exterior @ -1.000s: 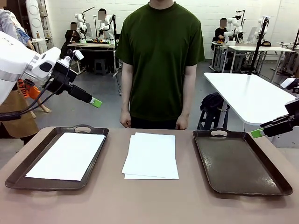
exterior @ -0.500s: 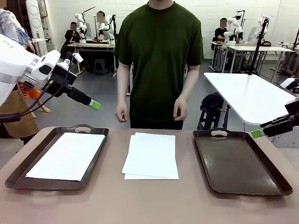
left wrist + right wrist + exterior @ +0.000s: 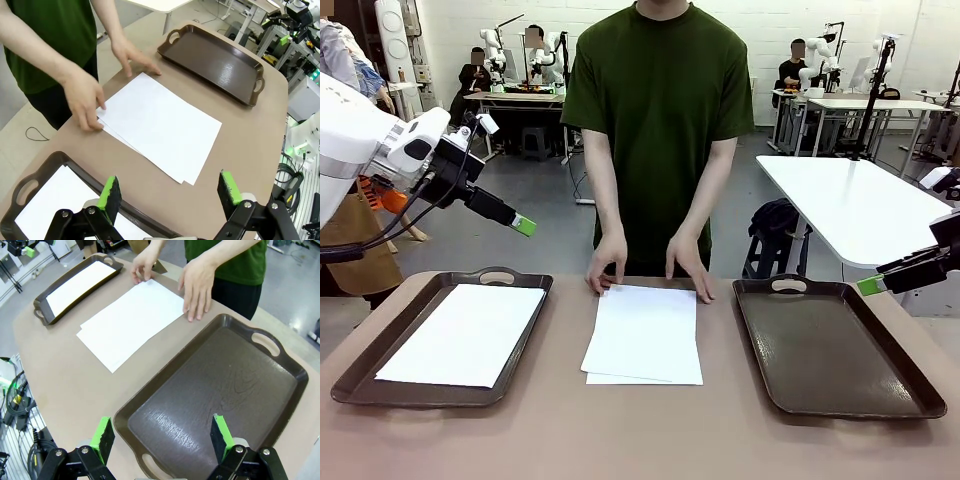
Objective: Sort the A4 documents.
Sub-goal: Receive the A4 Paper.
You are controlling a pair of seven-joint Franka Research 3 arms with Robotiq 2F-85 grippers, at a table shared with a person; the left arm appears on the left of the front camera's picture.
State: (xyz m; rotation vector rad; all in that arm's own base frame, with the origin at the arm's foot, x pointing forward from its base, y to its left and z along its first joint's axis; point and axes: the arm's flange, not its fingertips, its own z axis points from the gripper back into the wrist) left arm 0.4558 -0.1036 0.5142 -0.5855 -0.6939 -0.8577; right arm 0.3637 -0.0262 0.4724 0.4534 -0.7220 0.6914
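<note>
Person's hands have come down since the last frame: one hand [image 3: 608, 270] and the other hand [image 3: 688, 268] now press the far corners of the A4 documents [image 3: 643, 335], stacked mid-table between the two trays. One more sheet [image 3: 463, 333] lies in the left tray [image 3: 400, 330]. Left gripper [image 3: 169, 190] and right gripper [image 3: 161, 436], the latter above the right tray [image 3: 225, 390], are unmoved, fingers spread wide, holding nothing.
</note>
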